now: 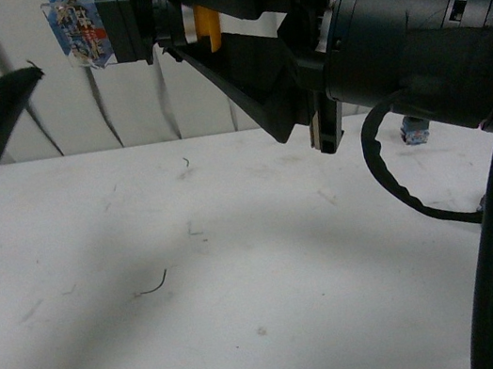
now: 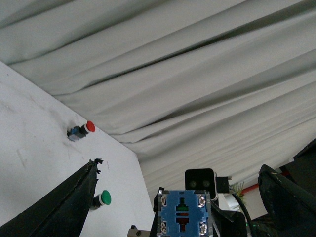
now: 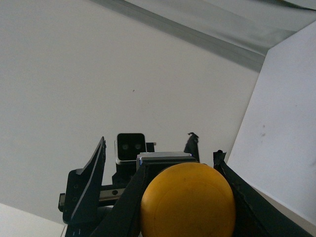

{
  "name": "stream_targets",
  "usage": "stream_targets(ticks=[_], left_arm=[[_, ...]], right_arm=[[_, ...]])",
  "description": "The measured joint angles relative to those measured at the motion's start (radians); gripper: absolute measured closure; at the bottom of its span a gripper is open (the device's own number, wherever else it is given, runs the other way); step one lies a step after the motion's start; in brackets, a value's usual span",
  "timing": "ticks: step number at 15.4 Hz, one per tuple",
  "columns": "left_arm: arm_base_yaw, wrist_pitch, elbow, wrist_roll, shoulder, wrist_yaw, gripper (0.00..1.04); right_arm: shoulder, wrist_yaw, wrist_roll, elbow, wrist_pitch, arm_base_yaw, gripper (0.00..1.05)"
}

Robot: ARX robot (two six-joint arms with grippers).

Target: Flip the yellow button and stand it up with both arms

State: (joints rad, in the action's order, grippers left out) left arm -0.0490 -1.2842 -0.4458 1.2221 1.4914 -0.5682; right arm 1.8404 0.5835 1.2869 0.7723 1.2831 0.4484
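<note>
**Front, left wrist and right wrist views.** I am holding the yellow button (image 1: 110, 32) in the right gripper (image 1: 163, 25). Its fingers are clamping the cap end from above and below. The yellow button is lying sideways, well above the table (image 1: 246, 290), and is touching nothing but those fingers.

The cap (image 3: 186, 201) is sitting deep between the fingers and facing back toward the right wrist. In the right wrist view it is filling the space between them. The silver collar (image 1: 191, 24) is showing just ahead of the cap. The blue contact block (image 2: 183, 218) is projecting past the right fingertips and pointing toward the left gripper (image 2: 180, 168).

I am running the left gripper spread wide and holding nothing. In its own view one finger (image 2: 59, 207) is showing to either side of the contact block, and neither is touching it. In the front view the one visible left fingertip is hovering just short of the block, with a small gap between them.

A red button (image 2: 83, 130) and a green button (image 2: 101, 198) are resting on the table beyond the left gripper. They are apart from each other and well clear of both grippers. A small blue item (image 1: 416, 129) is sitting on the table behind the right arm; it is mostly hidden, and I cannot tell what it is. A grey curtain (image 1: 119, 111) is hanging behind the table.
</note>
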Motion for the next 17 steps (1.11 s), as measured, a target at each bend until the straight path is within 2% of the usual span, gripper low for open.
stream_targets(ticks=[2,4,6,8,9,11,12,13,16,17], left_arm=[[0.086,0.010,0.004,-0.055,-0.062,-0.014,0.07],[0.187,0.092,0.038,-0.170,-0.179,-0.038,0.07],[0.293,0.195,0.097,-0.335,-0.322,-0.066,0.07],[0.393,0.277,0.161,-0.503,-0.499,-0.137,0.07],[0.417,0.400,0.206,-0.643,-0.672,-0.185,0.08],[0.277,0.864,0.167,-0.982,-0.912,0.201,0.33],[0.249,0.965,0.210,-1.104,-0.969,0.338,0.48],[0.229,0.983,0.257,-1.154,-0.985,0.393,0.60],[0.170,0.989,0.304,-1.199,-1.060,0.442,0.93],[0.109,1.004,0.327,-1.205,-1.101,0.526,1.03]], right_arm=[[-0.001,-0.005,-0.001,-0.009,0.001,-0.005,0.69],[-0.001,-0.006,-0.001,-0.017,-0.003,-0.006,0.69],[-0.003,-0.005,-0.001,-0.017,-0.001,-0.018,0.69],[-0.003,-0.008,0.000,-0.017,-0.002,-0.034,0.69],[-0.003,-0.008,0.000,-0.017,-0.002,-0.044,0.69],[-0.004,-0.008,0.000,-0.016,-0.001,-0.044,0.69],[-0.005,-0.007,-0.001,-0.015,-0.002,-0.044,0.69],[-0.011,-0.006,-0.001,-0.014,-0.001,-0.042,0.69],[-0.016,-0.003,-0.001,-0.006,-0.001,-0.043,0.69],[-0.016,-0.002,-0.002,-0.006,0.000,-0.043,0.69]])
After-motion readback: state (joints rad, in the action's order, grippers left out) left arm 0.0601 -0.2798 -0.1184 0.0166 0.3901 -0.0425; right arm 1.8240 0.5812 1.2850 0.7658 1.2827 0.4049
